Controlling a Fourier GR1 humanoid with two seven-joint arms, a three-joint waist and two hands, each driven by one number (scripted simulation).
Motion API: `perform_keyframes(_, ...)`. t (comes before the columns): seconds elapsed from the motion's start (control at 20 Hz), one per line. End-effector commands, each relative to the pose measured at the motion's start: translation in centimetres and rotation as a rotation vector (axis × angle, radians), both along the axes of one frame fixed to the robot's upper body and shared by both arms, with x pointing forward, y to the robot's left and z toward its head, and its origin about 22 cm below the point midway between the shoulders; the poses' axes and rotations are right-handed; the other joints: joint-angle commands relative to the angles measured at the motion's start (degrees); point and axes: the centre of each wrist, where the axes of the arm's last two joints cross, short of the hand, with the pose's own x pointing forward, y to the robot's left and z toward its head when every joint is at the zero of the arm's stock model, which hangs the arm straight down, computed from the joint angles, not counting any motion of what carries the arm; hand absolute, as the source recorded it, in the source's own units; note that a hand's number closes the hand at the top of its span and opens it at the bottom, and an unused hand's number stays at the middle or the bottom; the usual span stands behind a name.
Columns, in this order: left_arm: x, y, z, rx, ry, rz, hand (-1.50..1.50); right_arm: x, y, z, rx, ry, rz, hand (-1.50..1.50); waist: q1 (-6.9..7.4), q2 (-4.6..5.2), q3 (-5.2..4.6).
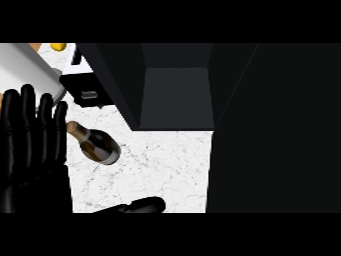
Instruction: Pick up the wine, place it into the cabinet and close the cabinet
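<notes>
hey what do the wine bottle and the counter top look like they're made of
Wine bottle: probably dark glass, glossy, going by the pale highlight along its body; its neck looks wrapped in gold foil. Counter top: looks like white marble or similar stone, given the fine grey veining, with a fairly matte finish.

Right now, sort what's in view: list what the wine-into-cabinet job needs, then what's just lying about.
For the job:
wine bottle, standing on the white counter
dark cabinet, open
left hand, open, thumb at the lower edge

Lying about:
yellow item
black appliance
</notes>
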Motion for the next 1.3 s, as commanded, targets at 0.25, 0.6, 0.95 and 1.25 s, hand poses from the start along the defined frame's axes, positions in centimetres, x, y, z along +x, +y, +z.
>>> perform_keyframes(0.25,0.1,3.4,-1.0,-0.010,0.047,0.068,-1.50,-2.8,-0.3,2.3,0.026,-0.047,0.039,-1.50,-0.06,0.02,-0.02)
perform_keyframes(0.6,0.2,7.0,-2.8,-0.074,0.124,0.067,-1.50,-3.0,0.3,2.2,0.019,-0.029,0.033,-1.50,0.01,0.01,-0.08)
perform_keyframes(0.95,1.0,6.5,-7.0,-0.081,0.167,0.037,-1.50,-4.4,0.3,1.9,0.032,-0.046,0.048,-1.50,-0.33,-0.06,-0.05)
perform_keyframes(1.25,1.5,9.1,-11.2,-0.065,0.199,0.033,-1.50,-3.7,0.0,2.2,0.020,-0.033,0.042,-1.50,-0.14,-0.03,-0.05)
